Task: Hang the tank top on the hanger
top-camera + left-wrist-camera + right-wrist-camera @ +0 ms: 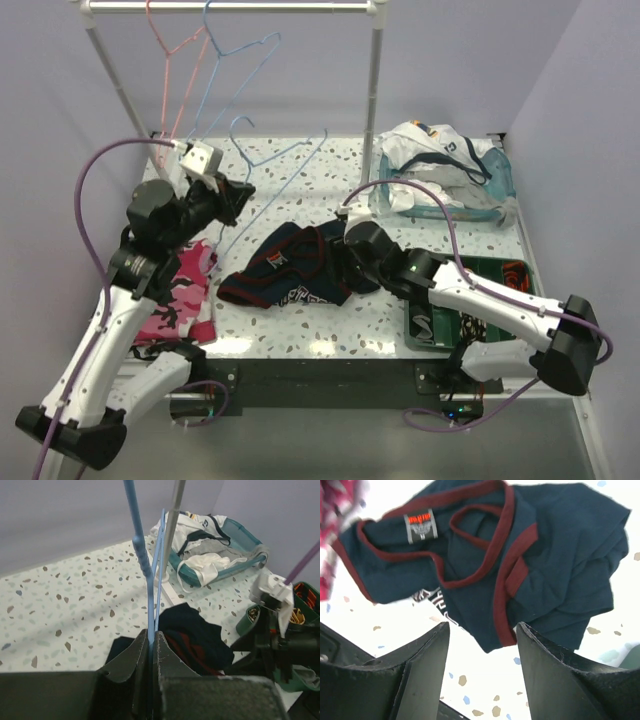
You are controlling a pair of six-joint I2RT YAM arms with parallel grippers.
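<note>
On the table (300, 330), the tank top (290, 268) lies under the wide right gripper (482, 627); left gripper (151, 635) clamps the hanger (142, 555).

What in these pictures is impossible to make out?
- Tank top lettering: right wrist view, folded under the cloth; only a scrap shows.
- Its neck label: right wrist view, print blurred.
- Hanger hook: left wrist view, cut off by the top edge, above the left gripper.
- Green bin contents: top view, partly covered by the right arm.
</note>
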